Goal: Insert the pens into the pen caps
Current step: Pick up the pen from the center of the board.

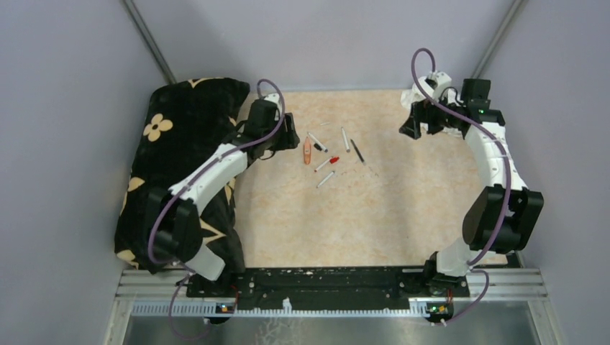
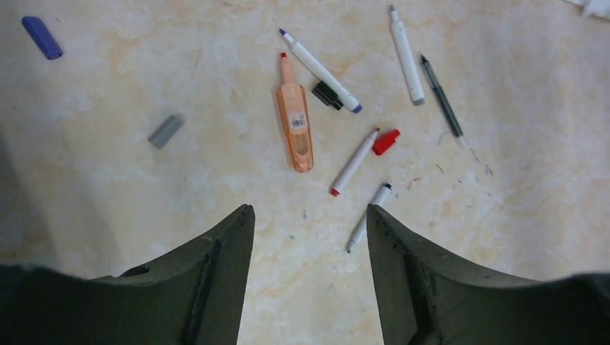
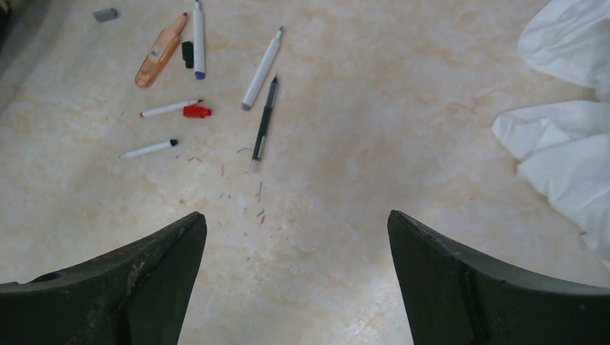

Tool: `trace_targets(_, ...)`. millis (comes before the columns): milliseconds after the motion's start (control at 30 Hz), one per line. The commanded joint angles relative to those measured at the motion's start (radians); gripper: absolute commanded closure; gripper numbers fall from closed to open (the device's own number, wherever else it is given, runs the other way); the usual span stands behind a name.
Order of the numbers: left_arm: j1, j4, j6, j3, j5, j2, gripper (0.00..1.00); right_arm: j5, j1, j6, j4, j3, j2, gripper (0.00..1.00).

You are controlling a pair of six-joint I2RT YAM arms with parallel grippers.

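The pens lie loose on the beige table top (image 1: 374, 208), between my two grippers. In the left wrist view I see an orange highlighter (image 2: 296, 118), a white pen with a blue tip (image 2: 320, 70), a red-tipped pen (image 2: 354, 162), a black-tipped pen (image 2: 369, 215), a white pen (image 2: 406, 54) and a thin dark pen (image 2: 442, 100). Caps lie apart from them: blue (image 2: 42, 37), grey (image 2: 165, 131), black (image 2: 327, 94) and red (image 2: 385, 141). My left gripper (image 2: 309, 208) is open and empty, just short of the pens. My right gripper (image 3: 296, 214) is open and empty, well to their right.
A black cushion with cream flowers (image 1: 183, 144) covers the table's left side under the left arm. A white cloth (image 3: 568, 108) lies at the far right near the right gripper. Small ink marks dot the table near the dark pen (image 3: 264, 118).
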Motion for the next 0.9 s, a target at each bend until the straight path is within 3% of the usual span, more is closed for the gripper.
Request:
trace_targets(0,-0.01,-0.048,0.061,0.126,-0.092,0.163,0.37,-0.011,0.031,0.035,-0.005,-0.06,-0.068,0.07)
trace_targets(167,-0.031,-0.053,0.068,0.276,-0.119,0.348,0.4,-0.041,0.044,0.107,0.051,-0.123,-0.091,0.08)
trace_targets(467,-0.086,-0.095,0.046,0.444,-0.186,0.567,0.35,-0.056,0.045,0.129,0.074,-0.155,-0.098,0.08)
trace_targets(867,-0.106,-0.147,0.034,0.474,-0.251,0.677,0.39,-0.063,0.045,0.144,0.084,-0.163,-0.082,0.08)
